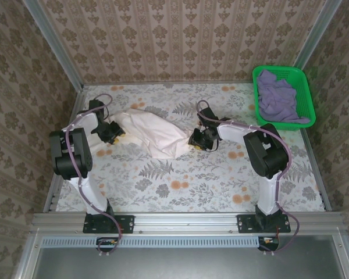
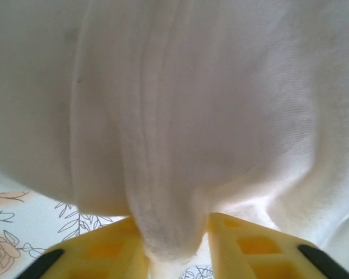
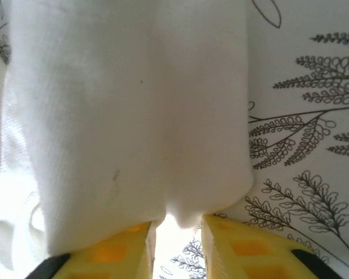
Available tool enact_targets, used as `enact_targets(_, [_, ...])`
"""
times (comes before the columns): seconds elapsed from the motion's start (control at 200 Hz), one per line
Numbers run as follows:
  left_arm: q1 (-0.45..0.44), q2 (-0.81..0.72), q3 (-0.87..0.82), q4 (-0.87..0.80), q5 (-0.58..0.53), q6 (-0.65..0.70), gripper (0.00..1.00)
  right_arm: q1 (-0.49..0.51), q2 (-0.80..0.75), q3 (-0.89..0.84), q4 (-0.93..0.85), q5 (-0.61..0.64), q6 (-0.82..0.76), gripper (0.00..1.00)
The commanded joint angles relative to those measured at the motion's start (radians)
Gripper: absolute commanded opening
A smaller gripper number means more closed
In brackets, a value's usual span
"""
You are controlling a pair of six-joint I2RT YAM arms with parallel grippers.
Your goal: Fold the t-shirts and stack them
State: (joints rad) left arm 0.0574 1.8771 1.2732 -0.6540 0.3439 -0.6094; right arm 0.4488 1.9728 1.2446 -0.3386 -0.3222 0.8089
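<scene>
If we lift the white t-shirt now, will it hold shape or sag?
Likely floppy: the white t-shirt drapes in soft folds between the left hand and right hand, so its middle should sag. Probably light: thin, light glows through it. Knit bunched between the left fingers suggests little slipping.

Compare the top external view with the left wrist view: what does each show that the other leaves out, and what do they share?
Top external: the green basket at the far right holding the lavender t-shirt, and the right gripper at the right-hand end of the cream-white t-shirt.
Left wrist: up close, a bunched fold of cloth pinched between the yellow fingers of the left gripper, with stitched lines running down it.
Both: the cream-white t-shirt, the left gripper on it, and the floral table.
</scene>
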Motion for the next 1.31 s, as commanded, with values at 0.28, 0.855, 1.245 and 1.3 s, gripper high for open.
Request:
enact_targets(0.28, [-0.028,-0.045,0.074,-0.051,-0.029,0.043,0.01,0.006,-0.008,0.017,0.038,0.002,-0.004,0.00])
enact_targets(0.855, [-0.050,-0.087,0.055,-0.067,-0.045,0.083,0.35,0.007,-0.119,-0.070,0.078,-0.012,0.004,0.00])
enact_targets(1.245, [-0.053,-0.080,0.023,-0.085,-0.117,0.086,0.48,0.009,-0.124,-0.097,0.093,-0.018,0.034,0.00])
enact_targets(1.3, [-0.057,-0.074,0.024,-0.085,-0.123,0.082,0.47,0.008,-0.129,-0.098,0.089,-0.017,0.030,0.00])
